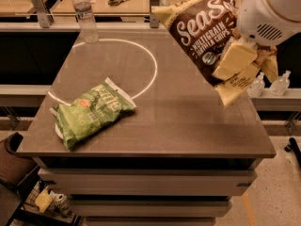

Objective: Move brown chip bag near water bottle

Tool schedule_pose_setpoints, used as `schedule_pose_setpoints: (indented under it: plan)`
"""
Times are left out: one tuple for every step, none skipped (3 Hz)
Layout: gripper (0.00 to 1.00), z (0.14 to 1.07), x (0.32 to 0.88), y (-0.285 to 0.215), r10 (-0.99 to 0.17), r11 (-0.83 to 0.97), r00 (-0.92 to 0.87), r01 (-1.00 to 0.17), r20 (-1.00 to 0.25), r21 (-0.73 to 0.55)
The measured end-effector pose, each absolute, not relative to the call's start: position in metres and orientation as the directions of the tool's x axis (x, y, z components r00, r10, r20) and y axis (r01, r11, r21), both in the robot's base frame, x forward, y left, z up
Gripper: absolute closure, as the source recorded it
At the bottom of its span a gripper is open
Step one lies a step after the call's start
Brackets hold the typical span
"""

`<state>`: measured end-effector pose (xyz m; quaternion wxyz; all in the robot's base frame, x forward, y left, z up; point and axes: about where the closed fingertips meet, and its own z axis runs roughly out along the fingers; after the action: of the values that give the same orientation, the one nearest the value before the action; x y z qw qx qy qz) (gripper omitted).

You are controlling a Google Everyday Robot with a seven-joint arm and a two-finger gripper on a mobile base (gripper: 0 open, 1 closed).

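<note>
The brown chip bag [200, 34], dark brown with cream-yellow edges and white lettering, hangs in the air above the right side of the table [188, 126]. My gripper [244, 65] is shut on the bag's lower right part, below the white arm housing at the top right. The water bottle [84, 14], clear with a white cap, stands upright at the table's far left corner, well apart from the bag.
A green chip bag [91, 113] lies on the front left of the table. A white ring [141, 65] is marked on the tabletop. Two small squat clear bottles [270, 84] stand on a ledge to the right. Scissors [118, 1] lie on the far counter.
</note>
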<state>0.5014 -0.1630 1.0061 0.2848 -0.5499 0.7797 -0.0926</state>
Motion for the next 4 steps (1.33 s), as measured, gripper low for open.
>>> schedule_pose_setpoints:
  plan:
    - [1.00,1.012,0.522,-0.148,-0.929,0.339,-0.192,-0.782,-0.316,-0.524]
    - [1.00,1.020,0.575,-0.120,-0.950,0.286,-0.136,-0.734,-0.280,-0.616]
    - [1.00,1.028,0.632,-0.104,-0.957,0.269,-0.108,-0.676,-0.268,-0.687]
    - [1.00,1.030,0.685,-0.095,-0.958,0.262,-0.084,-0.650,-0.275,-0.713]
